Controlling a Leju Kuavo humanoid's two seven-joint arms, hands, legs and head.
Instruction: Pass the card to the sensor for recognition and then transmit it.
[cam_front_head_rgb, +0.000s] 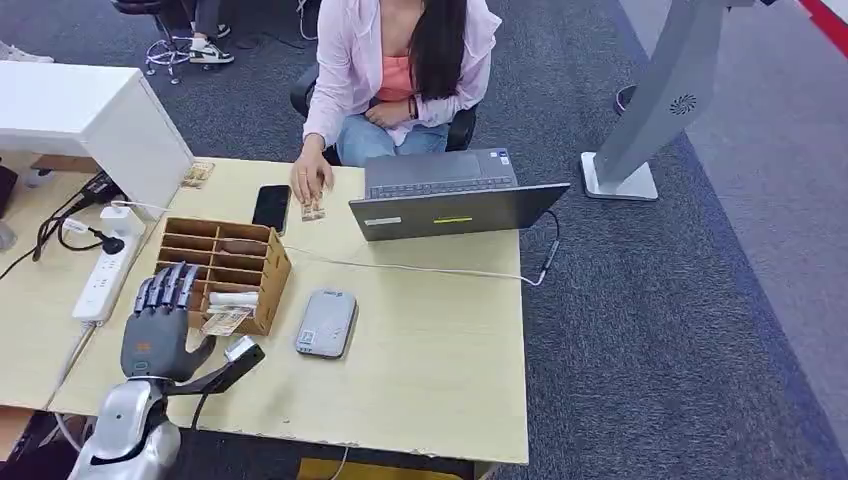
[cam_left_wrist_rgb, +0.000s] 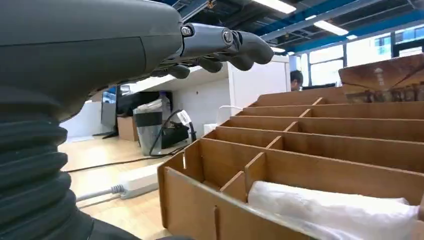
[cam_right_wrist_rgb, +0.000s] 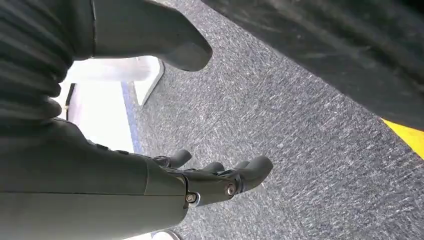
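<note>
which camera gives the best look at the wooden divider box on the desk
The head view: the whole wooden divider box shows, with the left robot hand beside it. The left wrist view shows its compartments close up.

On the desk (cam_front_head_rgb: 440, 360), the divided box (cam_front_head_rgb: 225, 258) sits toward the left, with a card (cam_front_head_rgb: 226, 320) at its near end and the left hand (cam_front_head_rgb: 160, 320) over its near left corner. The reader (cam_front_head_rgb: 326, 323) lies just right of the box. Left of the box is a power strip (cam_front_head_rgb: 105, 270). Behind it lies a phone (cam_front_head_rgb: 271, 208); the laptop (cam_front_head_rgb: 450, 195) stands right of the phone. A person (cam_front_head_rgb: 400, 70) sits behind the desk, one hand on a second card (cam_front_head_rgb: 313, 211).
</note>
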